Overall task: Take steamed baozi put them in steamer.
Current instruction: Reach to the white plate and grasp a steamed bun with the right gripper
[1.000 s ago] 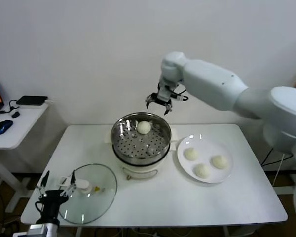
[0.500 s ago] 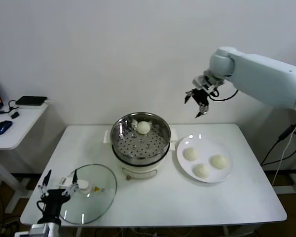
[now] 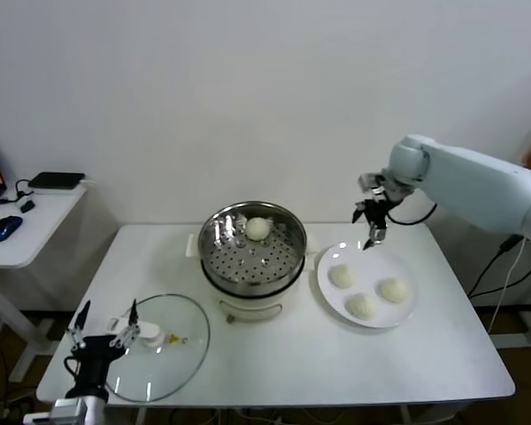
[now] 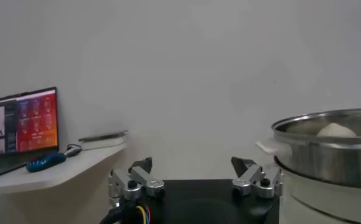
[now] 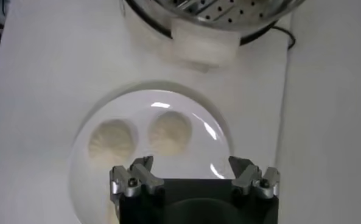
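Overhead, right gripper (image 3: 372, 228) spread wide, empty, above glossy white plate (image 3: 400, 314); smooth round steamed baozi (image 3: 342, 276); perforated steel steamer (image 3: 252, 251).

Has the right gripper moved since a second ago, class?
Yes. The right gripper, open, went from above the steamer rightward and down to hang over the plate's far edge.

The head camera looked down from high up at the whole tabletop (image 3: 274, 354). The left wrist camera sat low, looking sideways at the steamer (image 4: 326, 152). The right wrist camera looked down at the plate (image 5: 217, 131). All three saw the steamer.
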`<act>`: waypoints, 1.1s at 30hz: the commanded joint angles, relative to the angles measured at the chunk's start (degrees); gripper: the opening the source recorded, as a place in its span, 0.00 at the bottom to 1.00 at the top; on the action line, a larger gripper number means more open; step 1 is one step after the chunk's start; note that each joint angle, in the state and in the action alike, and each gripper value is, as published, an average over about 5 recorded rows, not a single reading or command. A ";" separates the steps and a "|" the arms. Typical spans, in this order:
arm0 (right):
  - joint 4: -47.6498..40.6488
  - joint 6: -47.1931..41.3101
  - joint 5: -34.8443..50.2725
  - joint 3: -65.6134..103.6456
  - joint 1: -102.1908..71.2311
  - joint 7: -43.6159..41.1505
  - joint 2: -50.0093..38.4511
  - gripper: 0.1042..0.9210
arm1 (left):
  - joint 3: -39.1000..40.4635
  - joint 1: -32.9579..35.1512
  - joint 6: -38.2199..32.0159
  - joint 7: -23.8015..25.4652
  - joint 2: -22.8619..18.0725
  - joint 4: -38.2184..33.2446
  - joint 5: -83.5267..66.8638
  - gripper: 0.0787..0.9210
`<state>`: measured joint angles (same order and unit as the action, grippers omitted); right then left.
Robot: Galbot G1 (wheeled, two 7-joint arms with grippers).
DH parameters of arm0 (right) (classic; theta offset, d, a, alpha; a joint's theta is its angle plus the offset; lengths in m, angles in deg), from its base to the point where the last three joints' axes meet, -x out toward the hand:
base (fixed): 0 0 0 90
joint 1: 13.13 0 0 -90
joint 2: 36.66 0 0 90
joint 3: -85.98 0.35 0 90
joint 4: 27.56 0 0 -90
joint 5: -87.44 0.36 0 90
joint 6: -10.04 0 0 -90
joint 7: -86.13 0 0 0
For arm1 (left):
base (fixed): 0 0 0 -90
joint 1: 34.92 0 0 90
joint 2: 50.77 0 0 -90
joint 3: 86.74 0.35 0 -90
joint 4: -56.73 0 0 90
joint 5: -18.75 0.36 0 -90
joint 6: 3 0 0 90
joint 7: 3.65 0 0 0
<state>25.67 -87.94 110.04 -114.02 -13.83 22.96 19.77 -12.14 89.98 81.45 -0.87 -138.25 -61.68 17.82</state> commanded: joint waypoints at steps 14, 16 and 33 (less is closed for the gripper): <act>-10.22 -1.77 -8.39 10.13 -15.41 4.75 5.33 0.88 | -0.33 0.24 -0.45 0.07 0.21 1.53 -0.99 0.88; -10.97 -1.47 -9.31 11.22 -16.25 5.27 5.71 0.88 | -0.27 0.31 -0.56 0.07 0.21 1.73 -0.97 0.88; -15.32 -0.74 -12.62 15.90 -19.70 5.77 7.82 0.88 | -0.25 0.41 -0.65 0.07 0.33 1.60 -1.07 0.88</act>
<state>11.91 -88.81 98.62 -99.85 -32.06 28.30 27.14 -12.41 90.33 80.79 -0.81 -137.92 -60.02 16.81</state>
